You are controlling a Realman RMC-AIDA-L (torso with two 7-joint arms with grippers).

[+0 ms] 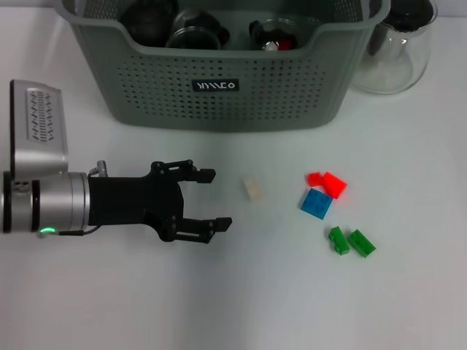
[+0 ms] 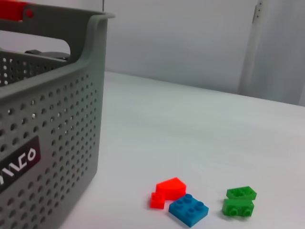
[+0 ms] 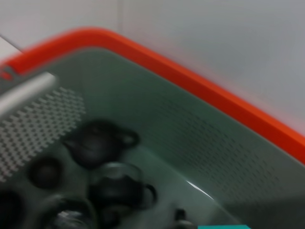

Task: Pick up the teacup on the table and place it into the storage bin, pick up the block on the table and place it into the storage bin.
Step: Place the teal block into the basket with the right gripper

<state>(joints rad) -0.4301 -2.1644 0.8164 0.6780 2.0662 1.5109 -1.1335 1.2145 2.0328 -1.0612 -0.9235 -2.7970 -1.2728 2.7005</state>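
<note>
Left pincer (image 1: 208,198) hovers empty at lower left, fingers wide apart, facing the cream block (image 1: 253,189) just beside it on the desk (image 1: 241,299), below the bin (image 1: 219,87). The block looks light, stiff and smooth: pinch its flat sides. Right pincer isn't visible.

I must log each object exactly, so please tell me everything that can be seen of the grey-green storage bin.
The storage bin is a large grey-green rectangular basket, plastic by its look, with perforated walls, a rolled rim and a cut-out handle at its end. A small black label with white lettering sits on its front wall. It stands upright at the far side of the white table and holds several dark, rounded teaware pieces. A clear glass pot stands beside its right end. No gripper touches it.
</note>
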